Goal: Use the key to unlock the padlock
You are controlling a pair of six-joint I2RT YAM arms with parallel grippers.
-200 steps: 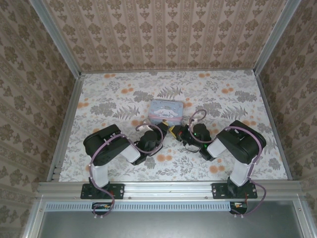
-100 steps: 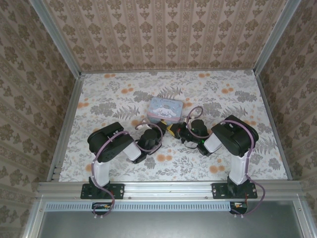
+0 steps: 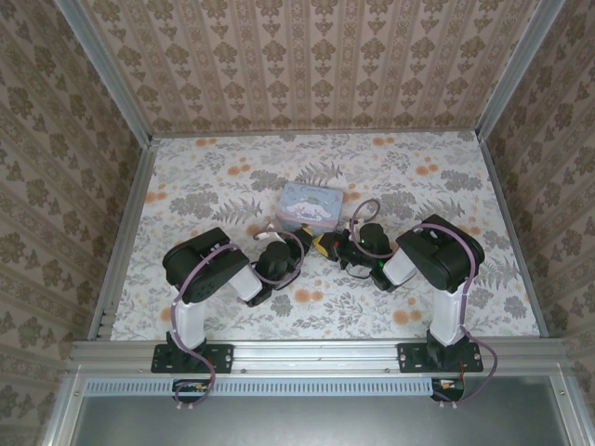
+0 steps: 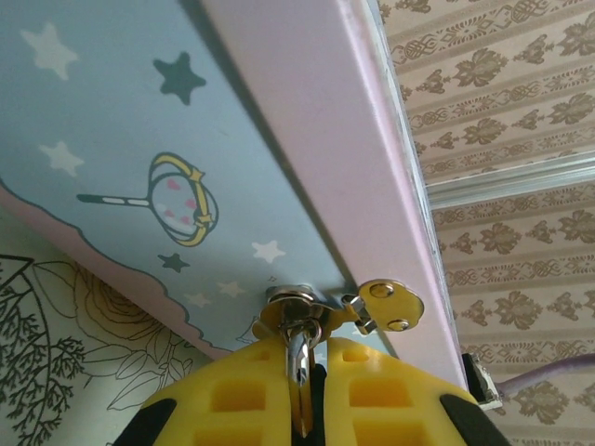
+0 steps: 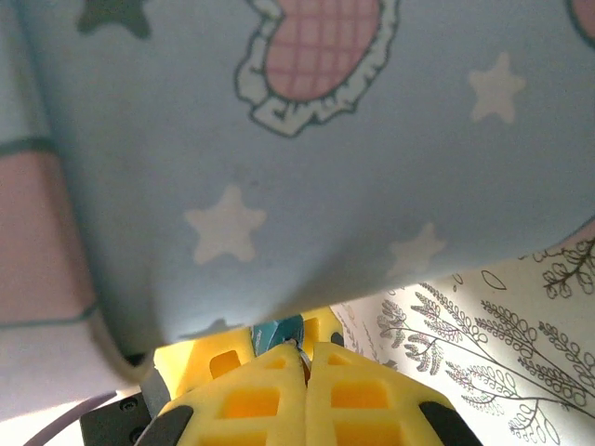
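While left claw (image 4: 312, 376) pinches padlock (image 5: 279, 332) by shackle (image 4: 297, 348) at tin (image 3: 311, 205) near wall, mid table (image 3: 204, 177), right claw (image 5: 303, 358) faces it, pressed closed. Key between pads unreadable. Padlock dead ahead of right claw, just beside.

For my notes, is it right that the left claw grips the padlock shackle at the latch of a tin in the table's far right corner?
Not quite: the top view shows the tin near the middle of the table, not a corner. The left claw does grip the padlock shackle at its latch.
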